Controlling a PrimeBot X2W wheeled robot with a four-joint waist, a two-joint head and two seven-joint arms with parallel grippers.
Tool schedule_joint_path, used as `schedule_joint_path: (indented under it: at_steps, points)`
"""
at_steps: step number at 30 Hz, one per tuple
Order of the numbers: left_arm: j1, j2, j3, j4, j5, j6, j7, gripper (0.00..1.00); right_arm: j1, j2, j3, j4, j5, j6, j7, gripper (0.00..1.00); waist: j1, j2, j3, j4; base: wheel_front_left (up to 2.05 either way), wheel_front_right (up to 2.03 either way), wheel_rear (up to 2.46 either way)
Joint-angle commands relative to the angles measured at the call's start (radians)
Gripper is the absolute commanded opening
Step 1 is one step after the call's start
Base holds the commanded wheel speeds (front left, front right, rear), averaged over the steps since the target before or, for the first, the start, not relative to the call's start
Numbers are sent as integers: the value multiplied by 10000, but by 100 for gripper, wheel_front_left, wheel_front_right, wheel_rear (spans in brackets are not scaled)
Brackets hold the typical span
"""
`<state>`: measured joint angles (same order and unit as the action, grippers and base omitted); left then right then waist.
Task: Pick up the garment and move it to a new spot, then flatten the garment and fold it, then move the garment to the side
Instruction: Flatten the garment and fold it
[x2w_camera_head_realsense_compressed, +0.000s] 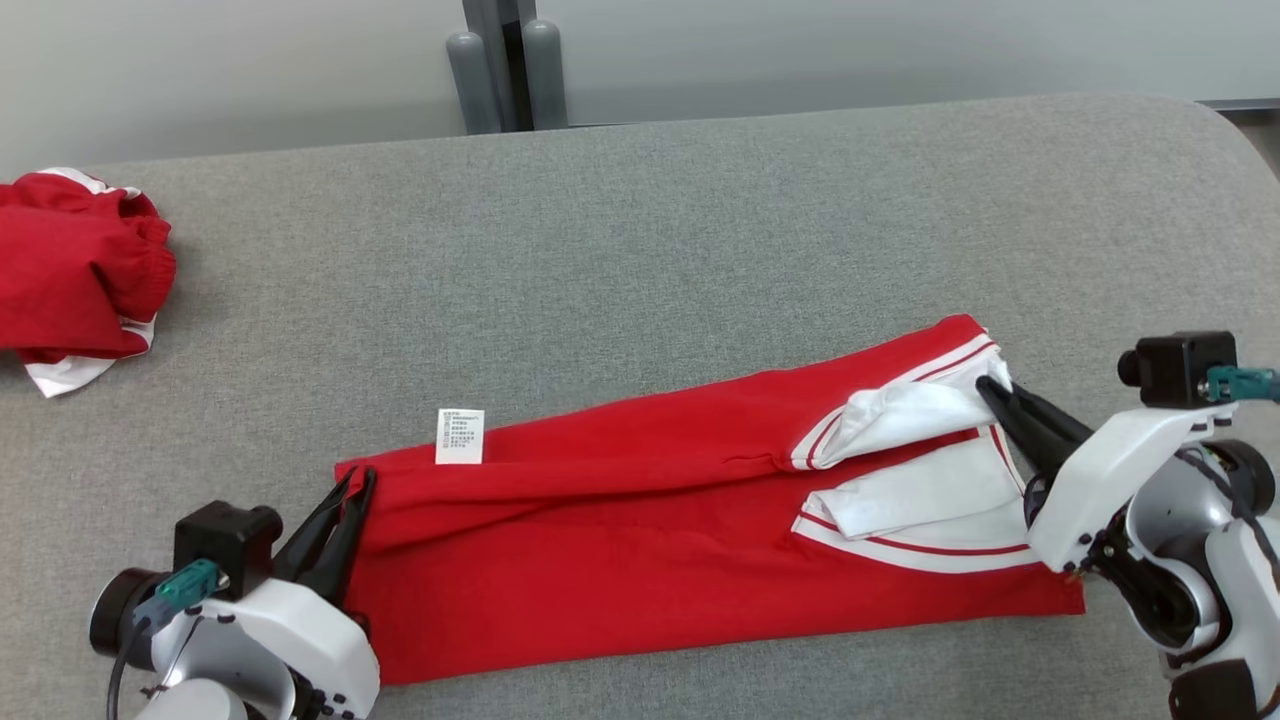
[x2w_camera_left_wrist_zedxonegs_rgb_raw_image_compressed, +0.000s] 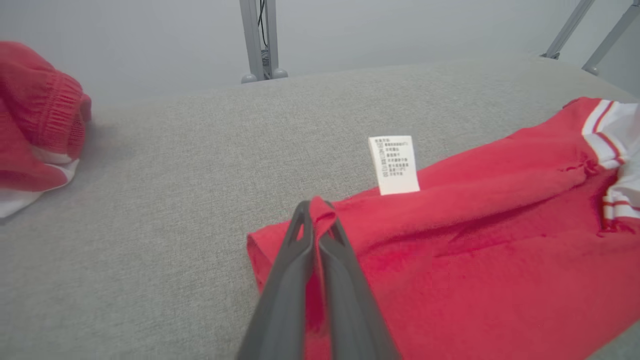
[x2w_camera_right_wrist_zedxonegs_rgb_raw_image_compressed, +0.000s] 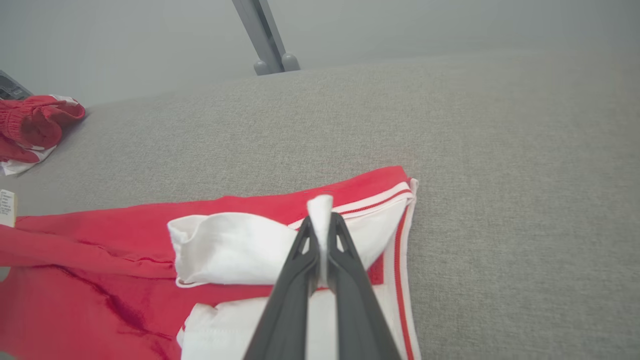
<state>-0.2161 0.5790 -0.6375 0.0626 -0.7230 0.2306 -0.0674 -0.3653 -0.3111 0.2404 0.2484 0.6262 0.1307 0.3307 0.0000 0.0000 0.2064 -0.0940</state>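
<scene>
A red garment (x2w_camera_head_realsense_compressed: 620, 530) lies on the grey tabletop (x2w_camera_head_realsense_compressed: 700, 220). Our left end effector (x2w_camera_head_realsense_compressed: 358, 480) clamps its corner beside the care label (x2w_camera_head_realsense_compressed: 460, 436). Our right end effector (x2w_camera_head_realsense_compressed: 988, 388) clamps a white fold (x2w_camera_head_realsense_compressed: 900, 415) well apart from the label. We should lay the cloth down and open both.

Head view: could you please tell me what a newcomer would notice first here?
A long red garment lies stretched across the grey surface, the left pincer shut on its red corner and the right pincer shut on a white fold. Another red bundle sits far left.
</scene>
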Motion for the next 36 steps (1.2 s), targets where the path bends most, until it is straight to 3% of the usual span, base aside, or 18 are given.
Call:
schedule_joint_path:
  at_steps: [1,15,16,17,18,19,20,21,22,29,36]
  points:
    - [245,84,131,-159,-36,175,-134,0,294,85,-165,-237,-94,1,65,0,0,0,38,15,0,0,0]
    - [1007,-139,28,85,-168,180,-829,0,1336,580,-635,-882,-382,1,187,0,0,0,90,-27,0,0,0]
    - [1051,-164,34,134,-175,202,-883,0,1380,590,-635,-907,-384,1,155,3,0,0,86,-36,0,0,0]
    - [1086,-161,43,181,-178,217,-930,0,1431,589,-637,-931,-379,1,125,18,0,0,82,-42,0,0,0]
    - [1120,-169,71,214,-206,239,-978,16,1490,582,-639,-950,-364,1,91,35,0,0,76,-44,0,0,0]
    - [1155,-182,96,225,-241,249,-1040,41,1550,569,-640,-970,-344,1,55,45,0,0,76,-46,0,0,0]
    - [1219,-205,132,230,-285,266,-1105,69,1624,549,-649,-981,-326,1,12,64,0,0,68,-48,0,0,0]
    - [1290,-221,172,230,-316,282,-1164,99,1705,525,-646,-1011,-315,1,-15,91,0,0,60,-52,0,0,0]
    - [1359,-230,199,217,-360,287,-1214,100,1779,507,-648,-1024,-316,1,-59,100,0,0,48,-60,0,0,0]
    - [1925,-356,333,-283,-548,477,-1509,100,2269,369,-646,-1195,-472,1,-184,100,0,0,-48,-190,0,0,0]
    - [2263,-353,494,-901,-348,972,-1663,100,2832,179,-863,-1363,-445,1,67,100,0,0,-214,-322,0,0,0]
